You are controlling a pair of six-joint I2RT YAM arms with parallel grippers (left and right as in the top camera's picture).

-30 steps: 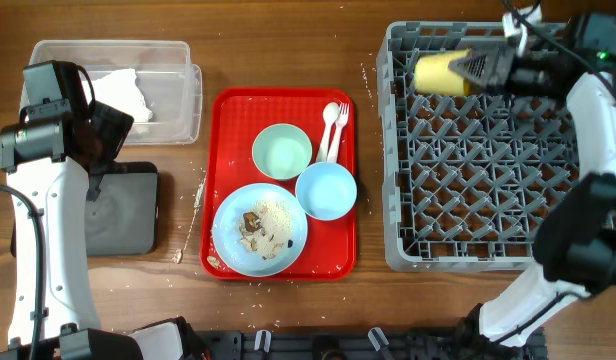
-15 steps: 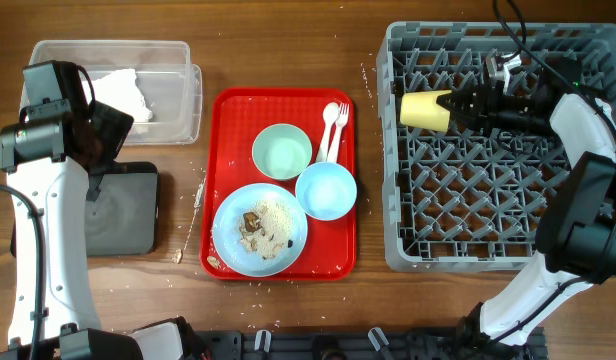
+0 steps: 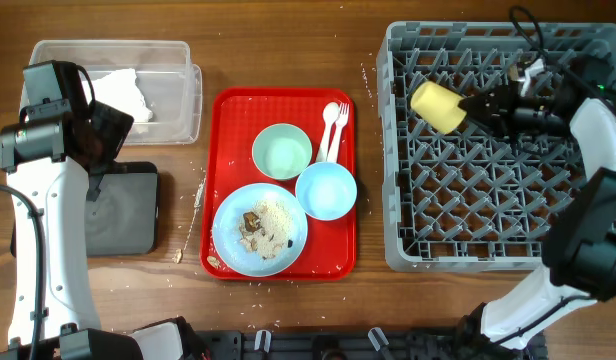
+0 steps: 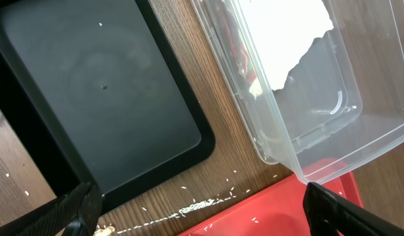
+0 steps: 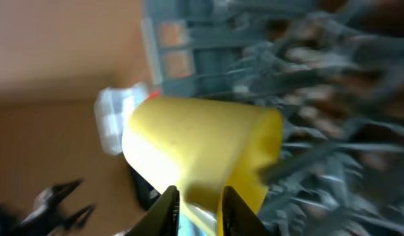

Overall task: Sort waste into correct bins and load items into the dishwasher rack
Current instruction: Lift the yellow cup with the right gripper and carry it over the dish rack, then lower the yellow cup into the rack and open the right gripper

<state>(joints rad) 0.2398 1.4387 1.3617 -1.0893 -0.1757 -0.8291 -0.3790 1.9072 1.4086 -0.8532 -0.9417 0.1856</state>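
Right gripper at the dishwasher rack, its fingers a narrow way apart on either side of the small yellow cup's wall; whether they clamp it cannot be told.

The cup lies tilted on its side over the pegs in the rack's far left part and is the only item there, so loading looks barely begun. The pale green bowl, light blue bowl, white spoon, fork and light blue plate carrying brown food scraps all sit on the red tray. The clear tub holds a crumpled white napkin. The black tray beside it looks bare. The left gripper hangs wide open and empty above those two bins.
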